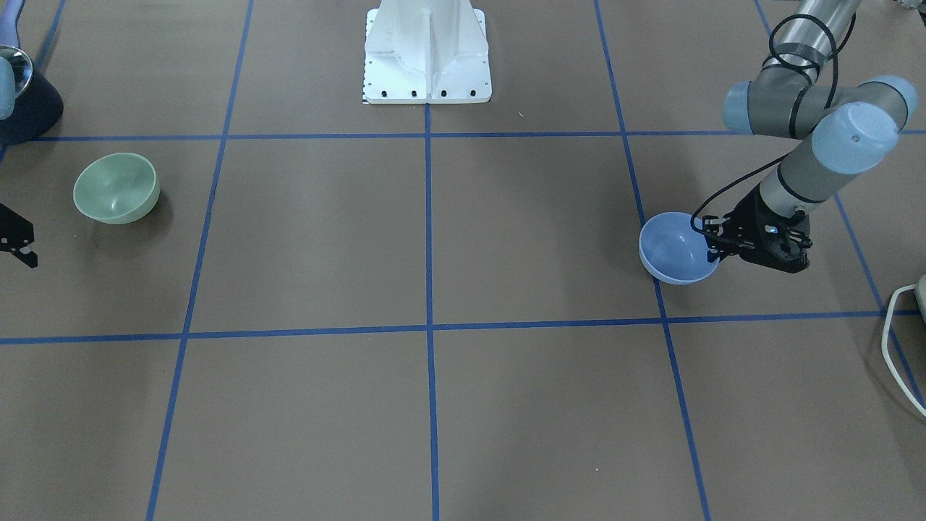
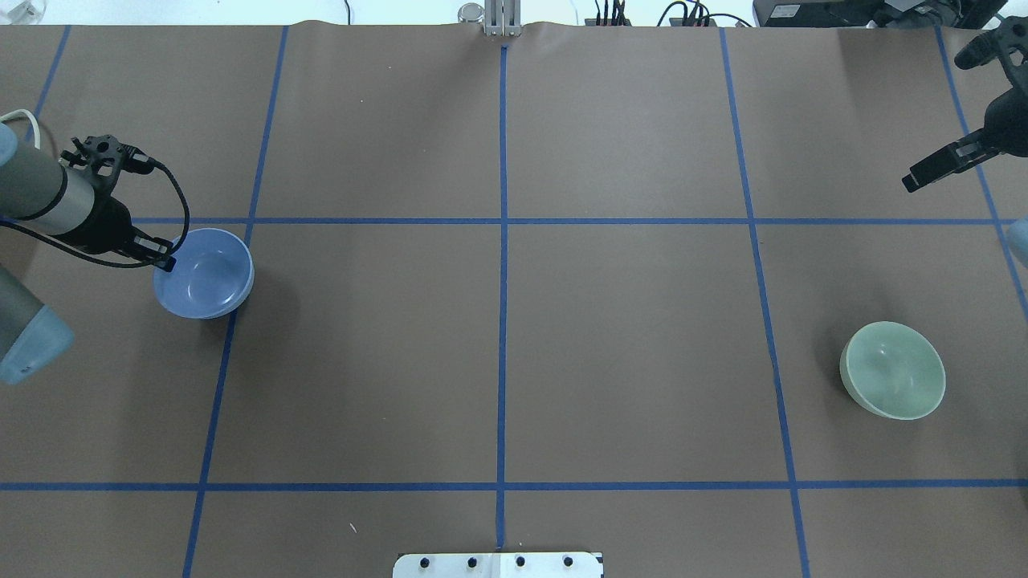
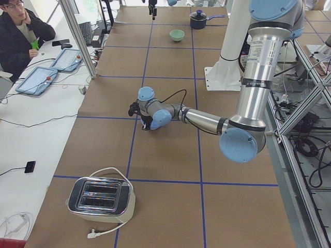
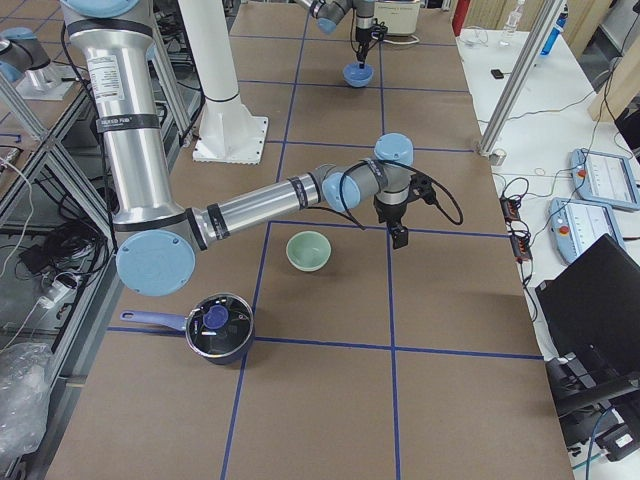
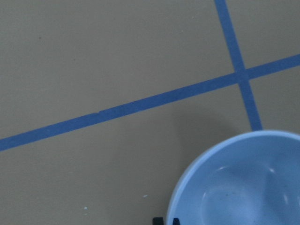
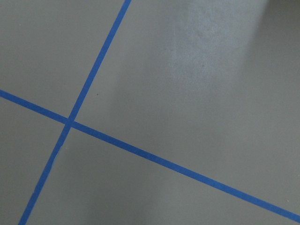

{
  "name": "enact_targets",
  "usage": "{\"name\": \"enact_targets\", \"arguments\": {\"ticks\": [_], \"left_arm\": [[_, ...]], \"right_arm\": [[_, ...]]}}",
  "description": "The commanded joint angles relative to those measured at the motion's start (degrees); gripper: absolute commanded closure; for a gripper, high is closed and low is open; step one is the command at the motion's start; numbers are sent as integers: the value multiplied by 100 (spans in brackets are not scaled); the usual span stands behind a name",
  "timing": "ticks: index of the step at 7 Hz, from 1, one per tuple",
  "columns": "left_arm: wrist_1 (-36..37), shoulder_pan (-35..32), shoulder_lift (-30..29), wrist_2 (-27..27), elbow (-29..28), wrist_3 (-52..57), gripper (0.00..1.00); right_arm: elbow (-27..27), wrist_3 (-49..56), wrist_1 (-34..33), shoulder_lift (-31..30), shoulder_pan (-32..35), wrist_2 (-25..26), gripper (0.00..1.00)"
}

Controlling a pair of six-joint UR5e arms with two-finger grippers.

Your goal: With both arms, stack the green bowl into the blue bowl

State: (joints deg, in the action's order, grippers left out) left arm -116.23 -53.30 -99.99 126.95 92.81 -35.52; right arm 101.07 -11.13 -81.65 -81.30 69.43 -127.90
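Barely begun: left gripper [image 2: 165,261] clamps the blue bowl [image 2: 205,273] by its rim, right gripper [image 1: 29,250] hangs spread apart near the untouched green bowl [image 1: 116,188]

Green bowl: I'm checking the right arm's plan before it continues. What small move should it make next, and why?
Probably swing the right gripper over toward the rim of the green bowl. It hangs well off from that bowl, which nothing touches, while the left gripper is already at the rim of the blue bowl.

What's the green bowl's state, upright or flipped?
Upright and empty: the green bowl shows its open, hollow interior to the overhead view, with nothing inside.
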Motion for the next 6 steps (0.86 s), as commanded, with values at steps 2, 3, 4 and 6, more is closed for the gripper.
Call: {"name": "enact_targets", "arguments": {"ticks": [2, 3, 4, 6], "left_arm": [[824, 135, -1262, 164, 176, -1891, 100], [1334, 562, -1773, 16, 167, -2358, 100], [1418, 1036, -2144, -525, 115, -2833, 100], [1445, 1636, -2821, -803, -235, -3520, 100]], "right_arm": [[0, -3, 0, 0, 0, 2, 0], [0, -3, 0, 0, 0, -6, 0], [0, -3, 0, 0, -9, -7, 0], [0, -12, 0, 0, -9, 2, 0]]}}
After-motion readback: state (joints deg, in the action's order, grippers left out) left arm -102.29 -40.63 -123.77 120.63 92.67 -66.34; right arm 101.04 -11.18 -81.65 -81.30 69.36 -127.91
